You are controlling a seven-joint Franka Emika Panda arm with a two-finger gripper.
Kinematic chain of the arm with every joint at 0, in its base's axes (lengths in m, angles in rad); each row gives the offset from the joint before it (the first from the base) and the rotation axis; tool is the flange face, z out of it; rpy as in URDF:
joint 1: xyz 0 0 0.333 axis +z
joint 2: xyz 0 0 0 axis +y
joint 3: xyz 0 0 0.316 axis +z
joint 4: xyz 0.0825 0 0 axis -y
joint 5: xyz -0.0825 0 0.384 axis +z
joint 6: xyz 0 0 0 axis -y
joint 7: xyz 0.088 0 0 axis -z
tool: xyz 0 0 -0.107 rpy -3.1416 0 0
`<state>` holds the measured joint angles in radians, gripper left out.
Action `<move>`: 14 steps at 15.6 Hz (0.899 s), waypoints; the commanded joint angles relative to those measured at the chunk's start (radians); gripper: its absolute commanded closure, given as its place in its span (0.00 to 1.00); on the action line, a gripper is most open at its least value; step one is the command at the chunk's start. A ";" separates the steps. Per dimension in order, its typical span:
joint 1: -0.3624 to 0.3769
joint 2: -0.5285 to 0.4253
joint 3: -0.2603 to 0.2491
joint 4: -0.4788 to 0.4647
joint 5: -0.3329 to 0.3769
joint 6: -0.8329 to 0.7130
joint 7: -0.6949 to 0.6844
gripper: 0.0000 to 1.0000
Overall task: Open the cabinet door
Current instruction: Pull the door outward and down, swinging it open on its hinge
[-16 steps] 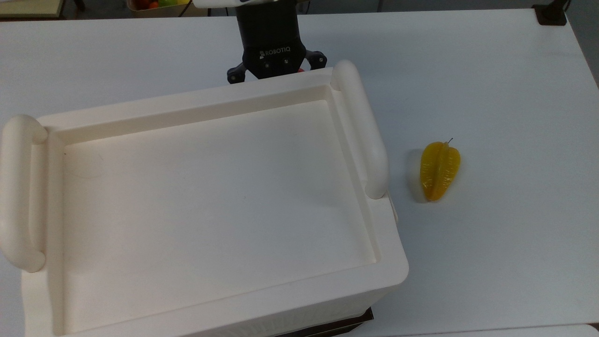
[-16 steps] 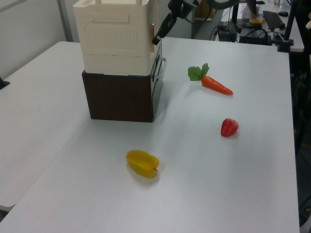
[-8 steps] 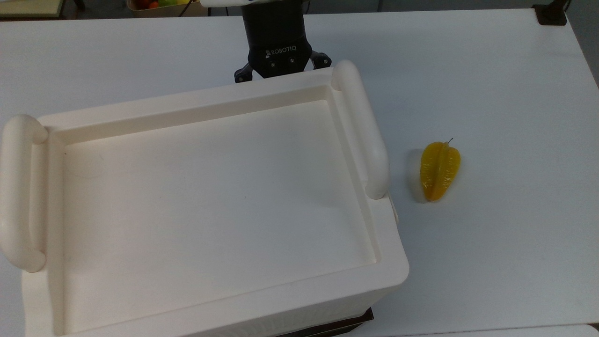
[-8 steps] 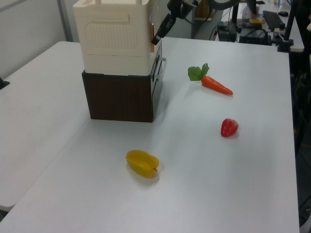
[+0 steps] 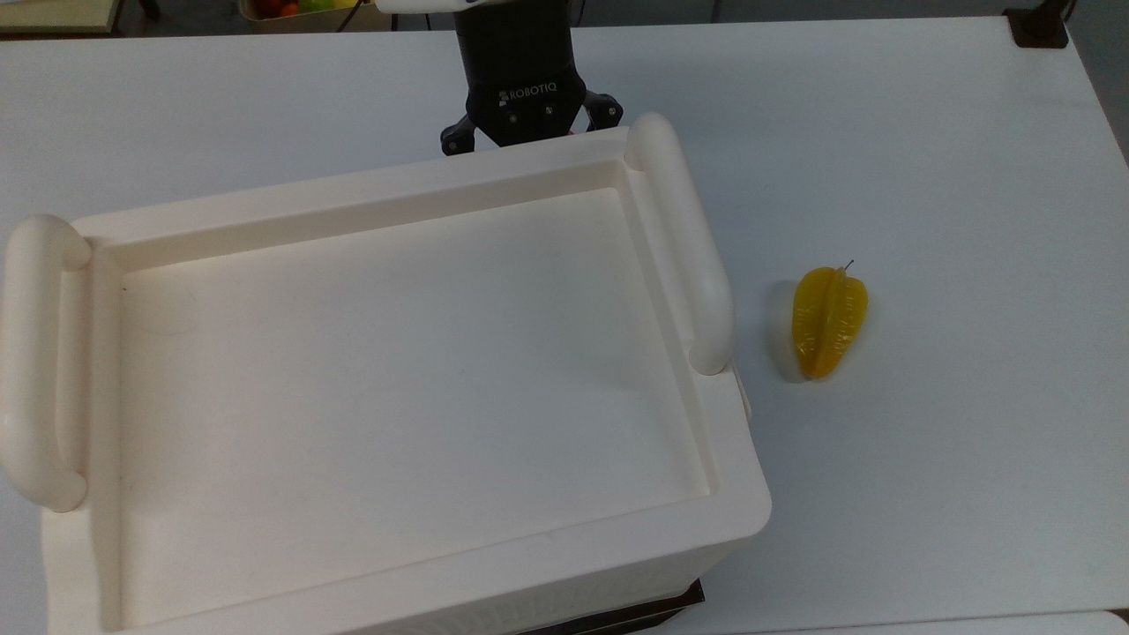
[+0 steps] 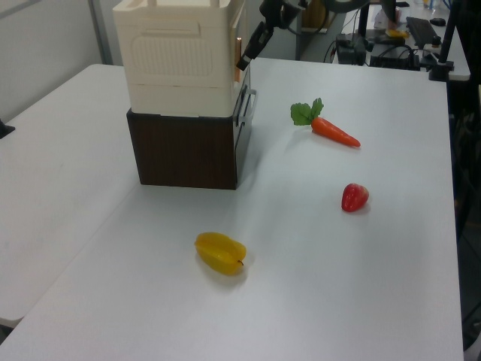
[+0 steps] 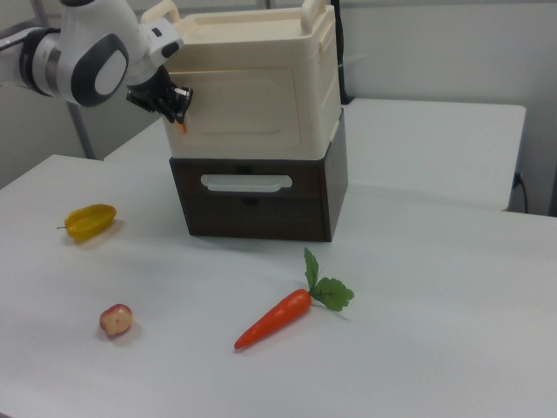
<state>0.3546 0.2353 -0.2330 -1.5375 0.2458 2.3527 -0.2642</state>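
A white desk (image 6: 376, 286) fills the scene under even light, a pale wall (image 7: 435, 48) behind it and cluttered equipment (image 6: 398, 41) beyond its far edge.

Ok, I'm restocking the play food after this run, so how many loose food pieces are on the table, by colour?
Yellow: 1, the ribbed fruit
Orange: 1, the carrot
Red: 1, the small fruit
Total: 3
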 commanded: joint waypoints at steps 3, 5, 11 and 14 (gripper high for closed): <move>-0.011 -0.106 -0.019 -0.023 0.013 -0.262 0.010 1.00; -0.048 -0.138 -0.020 -0.021 -0.002 -0.379 0.008 1.00; -0.164 -0.204 -0.025 -0.018 -0.120 -0.670 0.031 0.84; -0.198 -0.209 -0.025 -0.015 -0.215 -0.713 0.138 0.54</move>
<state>0.1758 0.0516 -0.2619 -1.5293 0.1118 1.6816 -0.2275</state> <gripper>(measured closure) 0.885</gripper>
